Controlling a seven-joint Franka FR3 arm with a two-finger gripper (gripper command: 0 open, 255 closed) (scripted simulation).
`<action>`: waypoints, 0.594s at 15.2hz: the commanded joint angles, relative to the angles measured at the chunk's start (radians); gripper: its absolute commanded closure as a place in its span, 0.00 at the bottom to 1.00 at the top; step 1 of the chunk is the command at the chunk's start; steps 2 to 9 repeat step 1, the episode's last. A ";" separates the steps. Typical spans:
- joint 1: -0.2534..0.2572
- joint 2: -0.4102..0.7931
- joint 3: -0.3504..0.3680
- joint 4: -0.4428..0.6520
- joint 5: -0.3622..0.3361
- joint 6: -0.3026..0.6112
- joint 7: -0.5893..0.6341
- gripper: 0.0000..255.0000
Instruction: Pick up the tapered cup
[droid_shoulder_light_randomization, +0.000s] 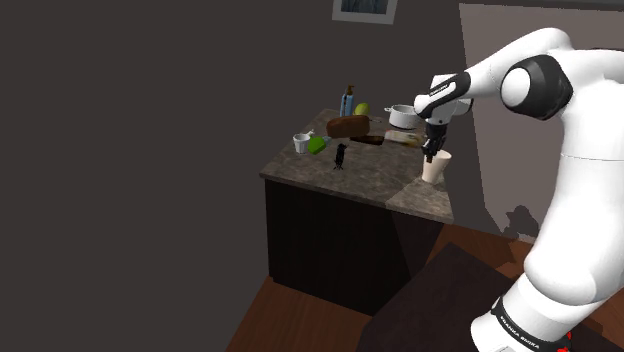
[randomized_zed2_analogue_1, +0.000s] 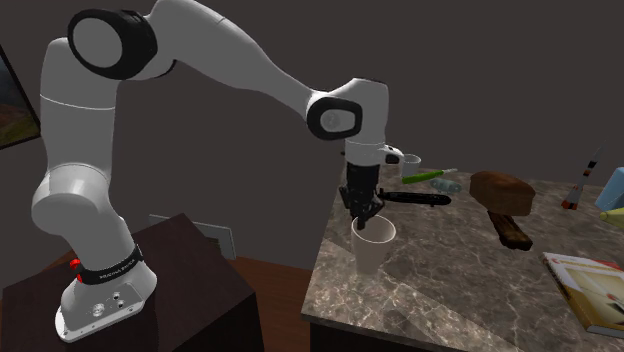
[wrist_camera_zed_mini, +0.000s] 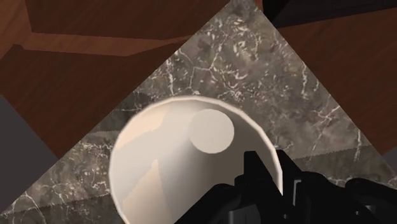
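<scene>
Where the brown wood floor (droid_shoulder_light_randomization: 290, 320) ends, a big dark cabinet with a grey stone top full of white veins (droid_shoulder_light_randomization: 370, 180) (randomized_zed2_analogue_1: 450, 290) stands by a dark wall. The white robot arm with dark joints (droid_shoulder_light_randomization: 560, 90) (randomized_zed2_analogue_1: 230, 60) bends over from its dark box stand (randomized_zed2_analogue_1: 180, 290) and reaches down to the corner of the stone top nearest the stand. A flat book with a pale cover (randomized_zed2_analogue_1: 590, 290) lies on the top near the second exterior view's right edge. A brown loaf of bread (droid_shoulder_light_randomization: 348, 126) (randomized_zed2_analogue_1: 502, 190) sits further along.

The cream cup, wide at the mouth and narrow at the bottom (droid_shoulder_light_randomization: 435, 166) (randomized_zed2_analogue_1: 372, 250) (wrist_camera_zed_mini: 159, 165), stands upright near that corner, close to the edge. The all-black gripper (droid_shoulder_light_randomization: 431, 153) (randomized_zed2_analogue_1: 362, 212) (wrist_camera_zed_mini: 273, 184) hangs right at one side of the cup's rim. I cannot tell if it is open, closed or pinching the cup. A small white mug (droid_shoulder_light_randomization: 302, 142) (randomized_zed2_analogue_1: 409, 161) stands well apart from the cup.
</scene>
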 joint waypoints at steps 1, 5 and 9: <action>0.001 -0.003 -0.001 0.004 -0.001 -0.007 0.001 1.00; 0.001 -0.003 -0.001 0.004 -0.001 -0.007 0.001 1.00; 0.001 -0.003 -0.001 0.004 -0.001 -0.007 0.001 1.00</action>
